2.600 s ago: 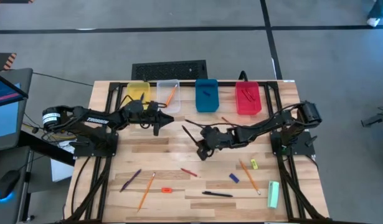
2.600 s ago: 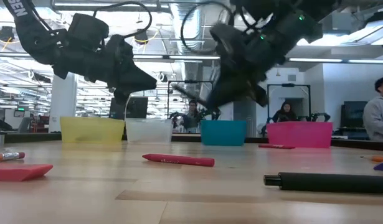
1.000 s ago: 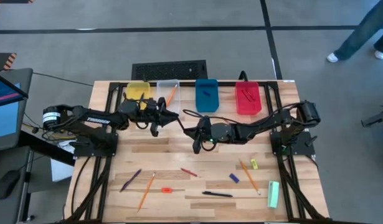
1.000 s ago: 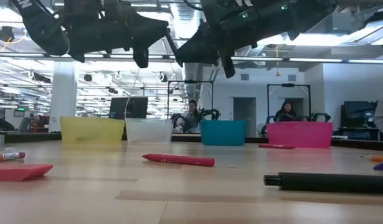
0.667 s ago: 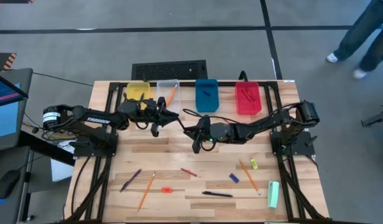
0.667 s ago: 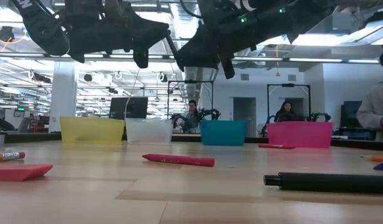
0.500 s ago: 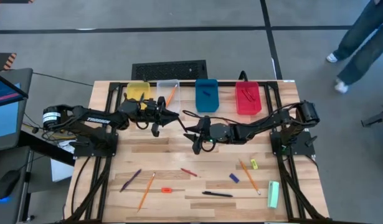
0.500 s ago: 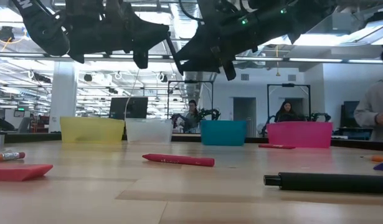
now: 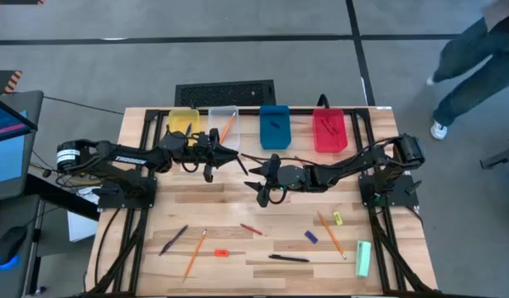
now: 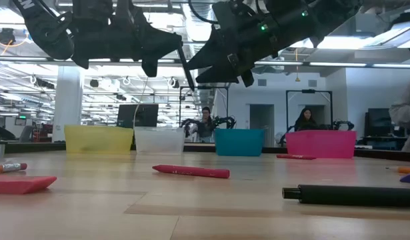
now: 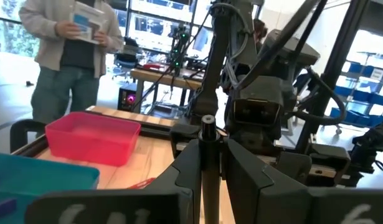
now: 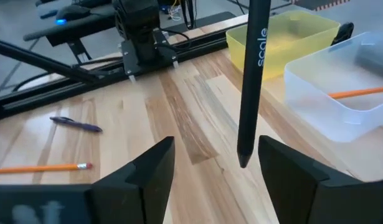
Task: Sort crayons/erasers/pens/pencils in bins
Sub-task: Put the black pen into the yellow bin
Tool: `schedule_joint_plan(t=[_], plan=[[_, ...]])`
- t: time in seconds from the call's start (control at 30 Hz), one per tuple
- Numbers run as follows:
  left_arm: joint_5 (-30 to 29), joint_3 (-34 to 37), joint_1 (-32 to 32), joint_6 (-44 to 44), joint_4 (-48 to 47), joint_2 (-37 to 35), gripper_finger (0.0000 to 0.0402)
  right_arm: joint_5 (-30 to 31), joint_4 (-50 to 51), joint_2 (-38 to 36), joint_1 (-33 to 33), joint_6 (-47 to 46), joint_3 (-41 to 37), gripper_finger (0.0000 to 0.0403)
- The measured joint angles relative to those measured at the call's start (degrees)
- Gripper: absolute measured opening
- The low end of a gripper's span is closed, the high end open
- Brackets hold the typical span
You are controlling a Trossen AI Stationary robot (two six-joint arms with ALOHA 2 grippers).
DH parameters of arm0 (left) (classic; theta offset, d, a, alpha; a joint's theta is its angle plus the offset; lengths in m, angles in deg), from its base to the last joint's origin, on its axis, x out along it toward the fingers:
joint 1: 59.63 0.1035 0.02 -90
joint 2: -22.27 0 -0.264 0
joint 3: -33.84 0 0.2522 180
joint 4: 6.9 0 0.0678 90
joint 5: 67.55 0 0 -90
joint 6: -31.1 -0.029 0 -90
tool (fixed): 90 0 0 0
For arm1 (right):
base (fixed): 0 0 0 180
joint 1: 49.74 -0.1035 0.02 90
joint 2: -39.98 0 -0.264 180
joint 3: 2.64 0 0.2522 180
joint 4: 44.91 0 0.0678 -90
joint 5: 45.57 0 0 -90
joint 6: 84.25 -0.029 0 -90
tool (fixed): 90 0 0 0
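A black pen [image 12: 252, 74] hangs high above the table's middle, tip down, with my left gripper [image 9: 228, 156] shut on its upper part. My right gripper [image 12: 216, 180] is open. Its fingers stand on either side of the pen's tip [image 12: 243, 163] and do not touch it. Four bins line the far edge: yellow [image 9: 184, 121], clear [image 9: 223, 122] with a pencil in it, blue [image 9: 274, 126] and red [image 9: 329, 131]. Pens [image 9: 288, 258], pencils [image 9: 194, 253], a crayon [image 9: 251, 228] and erasers [image 9: 310, 237] lie flat on the near half. My left gripper pinches the pen's shaft [image 11: 208, 163] between its two fingers, just below the blunt upper end [image 11: 208, 120], which sticks out above them. The fingers come level from the table's left and lie across the pen. The pen hangs steeply, tip [image 10: 193, 88] downward, lifted clear of the table.
A purple pen [image 9: 173, 239] and a red eraser [image 9: 222, 252] lie near left. A pencil [image 9: 330, 233], a yellow eraser [image 9: 338, 218] and a pale green bar [image 9: 363, 258] lie near right. A person [image 9: 469, 66] walks past the table's far right corner.
My right gripper has opened and let go of the black pen, staying beside it. My left gripper has taken hold of it, and the pen stays lifted between the two grippers.
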Motion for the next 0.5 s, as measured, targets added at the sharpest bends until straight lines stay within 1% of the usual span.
schedule_joint_plan(t=[0.23,0.4,0.5], plan=[[0.4,0.01,0.0,0.01,-0.87,-0.01,0.0036,-0.02,1.57,0.0,-0.02,0.47,0.0,0.0238],[0.4,0.02,0.0,-1.15,-3.61,-0.02,0.0036,-0.09,2.43,0.0,-0.04,-0.16,0.0,0.025],[0.26,0.02,0.0,-1.19,-4.43,-0.02,0.0036,-1.25,2.81,-0.27,0.0,-0.73,0.0,0.0258]])
